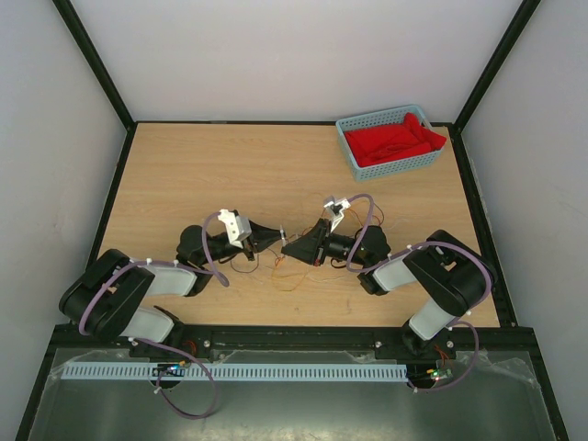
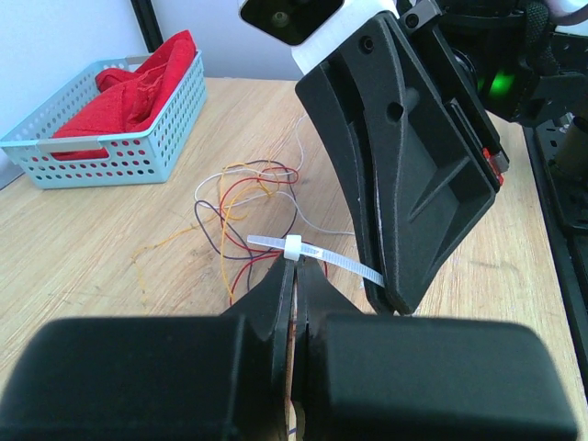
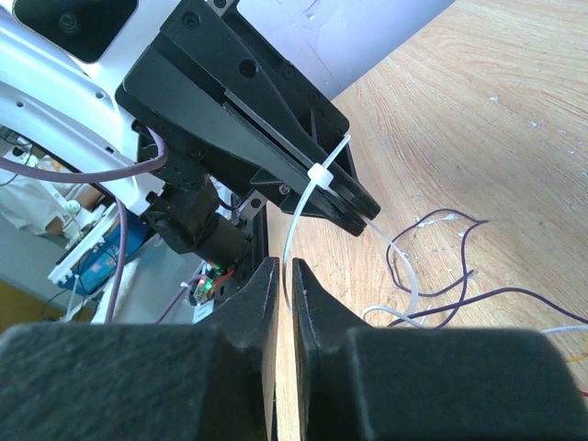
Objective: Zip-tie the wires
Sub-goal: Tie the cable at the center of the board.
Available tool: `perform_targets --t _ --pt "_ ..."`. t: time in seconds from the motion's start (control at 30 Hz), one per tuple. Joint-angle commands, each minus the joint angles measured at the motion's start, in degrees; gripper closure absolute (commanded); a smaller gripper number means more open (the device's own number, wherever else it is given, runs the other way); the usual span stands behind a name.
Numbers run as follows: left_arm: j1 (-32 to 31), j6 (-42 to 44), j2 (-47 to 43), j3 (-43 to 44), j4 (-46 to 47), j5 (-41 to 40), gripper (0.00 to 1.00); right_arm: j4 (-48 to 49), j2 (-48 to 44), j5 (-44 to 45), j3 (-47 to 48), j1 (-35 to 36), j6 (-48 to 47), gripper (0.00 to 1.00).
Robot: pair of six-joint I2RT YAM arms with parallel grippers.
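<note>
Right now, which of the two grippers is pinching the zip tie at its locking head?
The left gripper: its tips are shut on the head of the zip tie, while the right gripper only has the tail running through its narrow gap.

Bright, even light; wrist foregrounds seemingly soft.

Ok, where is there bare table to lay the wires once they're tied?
Widest bare patch: far-left table, from the left wall to the basket. A narrower strip runs between basket and right arm. Crowded at the middle: left gripper, right gripper, zip tie, wires.
</note>
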Motion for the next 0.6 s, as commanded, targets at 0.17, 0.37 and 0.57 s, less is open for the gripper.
perform_targets --t 0.17,0.37,0.57 --pt "-0.31 0.2 0.69 0.51 2.43 -0.19 1.0 -1.07 -2.66 0.38 0.1 -0.34 -2.88 0.69" --pt "-0.31 0.51 1.26 0.6 2.42 0.06 1.0 -8.01 -6.98 0.91 0.06 -0.33 -8.85 0.52" --pt "-0.33 0.85 1.97 0.66 2.42 0.91 1.0 -18.06 -12.48 2.93 1.08 -0.4 -14.31 0.44"
